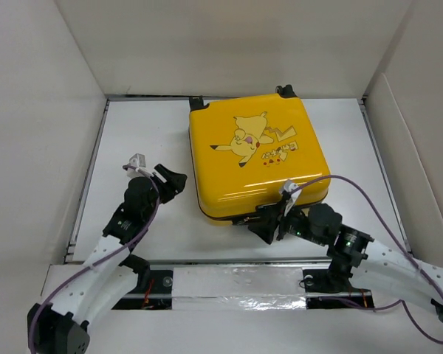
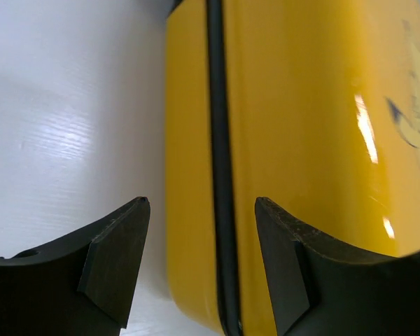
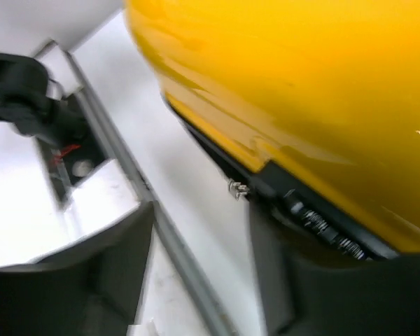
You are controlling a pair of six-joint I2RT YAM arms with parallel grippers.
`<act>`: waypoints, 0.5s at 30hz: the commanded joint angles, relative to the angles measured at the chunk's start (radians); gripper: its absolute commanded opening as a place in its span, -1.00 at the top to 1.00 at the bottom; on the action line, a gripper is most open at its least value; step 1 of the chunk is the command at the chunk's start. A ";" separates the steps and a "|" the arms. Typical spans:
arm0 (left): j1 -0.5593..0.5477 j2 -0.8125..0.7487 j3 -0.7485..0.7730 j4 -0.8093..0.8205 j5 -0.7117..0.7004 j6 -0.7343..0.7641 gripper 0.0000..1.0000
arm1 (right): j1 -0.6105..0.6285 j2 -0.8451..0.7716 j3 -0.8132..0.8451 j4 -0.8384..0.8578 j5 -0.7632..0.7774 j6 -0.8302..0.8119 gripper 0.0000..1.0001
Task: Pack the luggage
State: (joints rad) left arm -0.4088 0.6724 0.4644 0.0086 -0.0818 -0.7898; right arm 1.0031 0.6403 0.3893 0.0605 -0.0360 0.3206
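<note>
The luggage, a yellow hard-shell case with a cartoon print on its lid, lies flat and closed in the middle of the white table. My left gripper hovers just off its left side, open. In the left wrist view the fingers stand apart, and the luggage with its black zipper line shows beyond the gap. My right gripper sits at the case's near edge, open and empty. The right wrist view, blurred, shows the luggage, a small metal zip pull and a black lock block.
White walls enclose the table on three sides. A metal rail runs along the left border, and a taped silver strip lies between the arm bases at the near edge. Black wheels stick out at the case's far side.
</note>
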 commanded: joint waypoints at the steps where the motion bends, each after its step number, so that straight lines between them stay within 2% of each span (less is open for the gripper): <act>1: 0.033 0.056 -0.001 0.129 -0.004 -0.035 -0.17 | -0.053 -0.091 0.112 -0.152 0.021 -0.014 -0.39; 3: 0.062 0.110 0.020 0.197 0.005 -0.049 -0.18 | -0.108 -0.117 0.180 -0.195 0.072 -0.003 -0.46; 4: 0.074 0.128 0.032 0.221 0.043 -0.055 -0.26 | -0.132 -0.129 0.201 -0.229 0.100 0.001 -0.48; 7: 0.113 0.180 0.092 0.289 0.121 -0.061 -0.37 | -0.231 -0.128 0.290 -0.299 0.226 0.011 -0.47; 9: 0.113 0.196 0.108 0.300 0.152 -0.060 -0.37 | -0.291 -0.137 0.330 -0.332 0.350 0.012 -0.47; 12: 0.113 0.149 0.019 0.362 0.227 -0.069 -0.29 | -0.450 -0.117 0.350 -0.280 0.496 -0.021 -0.56; 13: 0.104 0.130 -0.004 0.370 0.235 -0.071 -0.20 | -0.507 -0.085 0.365 -0.240 0.498 -0.026 -0.56; 14: 0.103 0.095 -0.044 0.357 0.222 -0.066 -0.14 | -0.641 -0.042 0.381 -0.226 0.487 -0.029 -0.56; 15: 0.094 0.079 -0.058 0.337 0.202 -0.049 -0.05 | -0.719 0.063 0.397 -0.214 0.414 -0.034 -0.54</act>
State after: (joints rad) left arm -0.3035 0.8143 0.4648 0.2977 0.0868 -0.8509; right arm 0.4450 0.5629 0.7334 -0.1905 0.3244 0.3149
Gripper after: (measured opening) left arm 0.550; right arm 0.774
